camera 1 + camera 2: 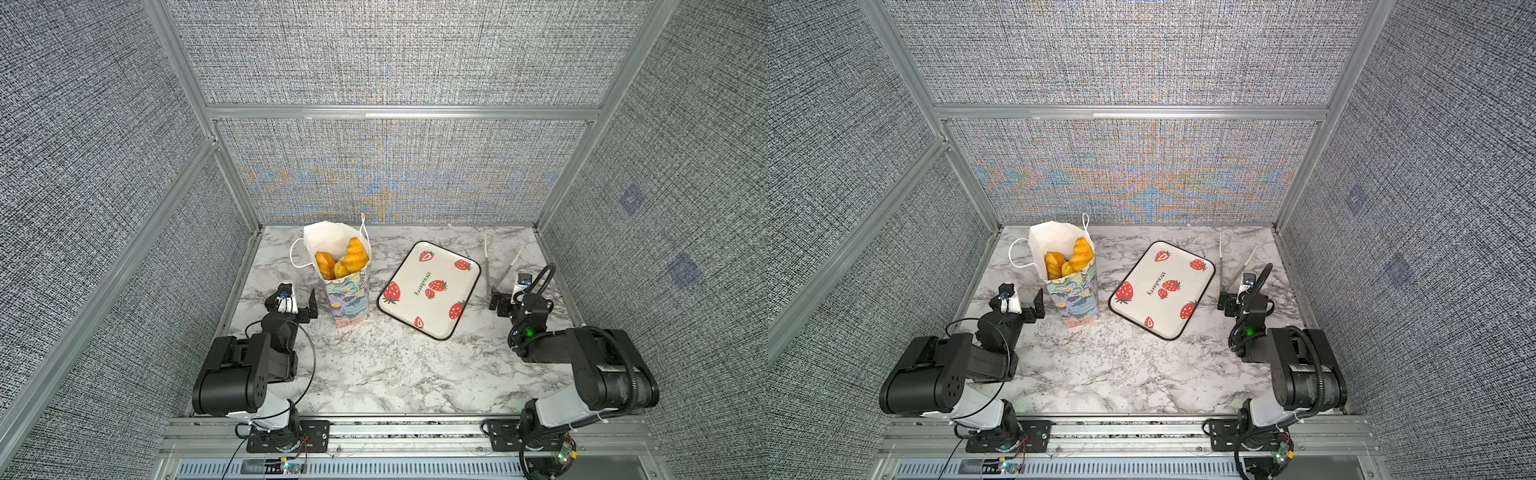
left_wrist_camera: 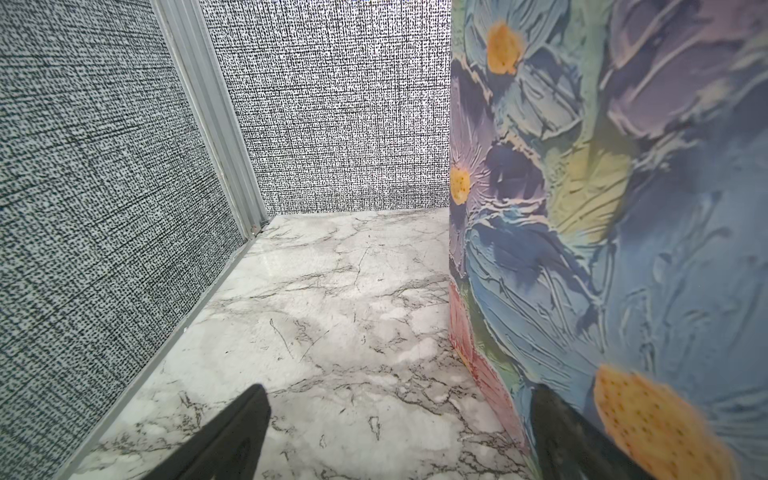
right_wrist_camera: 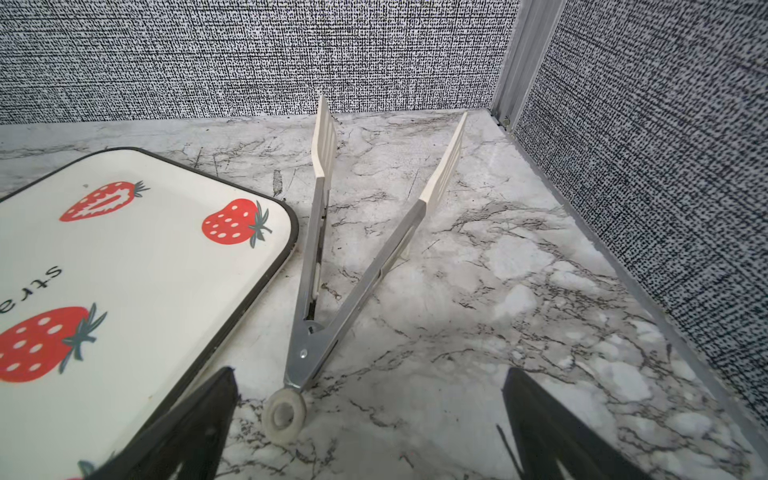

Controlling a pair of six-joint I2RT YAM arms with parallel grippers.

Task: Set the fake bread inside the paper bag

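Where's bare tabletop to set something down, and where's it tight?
Free: broad marble tabletop in front of the paper bag and strawberry tray; the gap between them. Tight: tongs beside the tray, left gripper open right beside the bag.

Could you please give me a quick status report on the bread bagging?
Left gripper open, empty, beside tall floral-print paper bag. Right gripper open, empty, at white-tipped metal tongs. Glossy golden toy bread in bag; strawberry-print tray bare. Nothing obstructing.

You face a booth walled on three sides by speckled grey woven wall panels (image 1: 399, 50) set in an aluminium frame (image 1: 403, 112), over an evenly lit, grey-veined white marble-patterned tabletop (image 1: 395, 374).
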